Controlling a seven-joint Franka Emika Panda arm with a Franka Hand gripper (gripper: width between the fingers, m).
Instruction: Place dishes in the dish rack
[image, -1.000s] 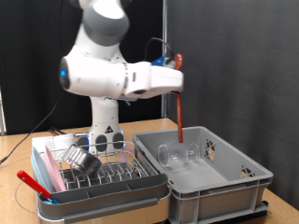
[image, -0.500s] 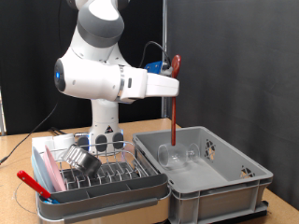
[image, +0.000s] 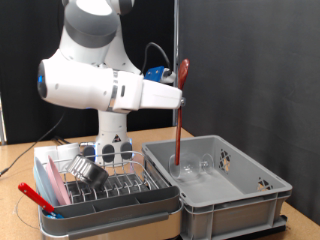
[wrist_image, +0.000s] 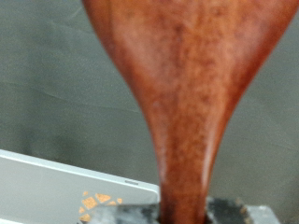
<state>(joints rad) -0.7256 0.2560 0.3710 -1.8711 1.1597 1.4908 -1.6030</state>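
Observation:
The reddish-brown long-handled spoon (image: 179, 115) hangs upright in the air, bowl end up, with my gripper (image: 182, 98) shut on it. Its handle tip points down over the grey crate (image: 225, 195), near the crate's left wall. In the wrist view the spoon (wrist_image: 187, 93) fills most of the picture and my fingers show at the bottom edge. The steel bowl (image: 92, 172) lies tilted in the dish rack (image: 115, 205) at the exterior view's lower left. The clear glass (image: 195, 166) lies inside the grey crate, below and right of the spoon.
A red-handled utensil (image: 35, 197) leans at the far lower left in the rack's cutlery holder. A pink flat item (image: 45, 180) stands along the rack's left side. The robot's white base (image: 112, 135) rises behind the rack. The wooden table (image: 15, 160) shows at the left.
The arm has swung towards the exterior view's left, carrying the spoon from above the crate's middle to its left side and slightly lower. Bowl and glass have not moved.

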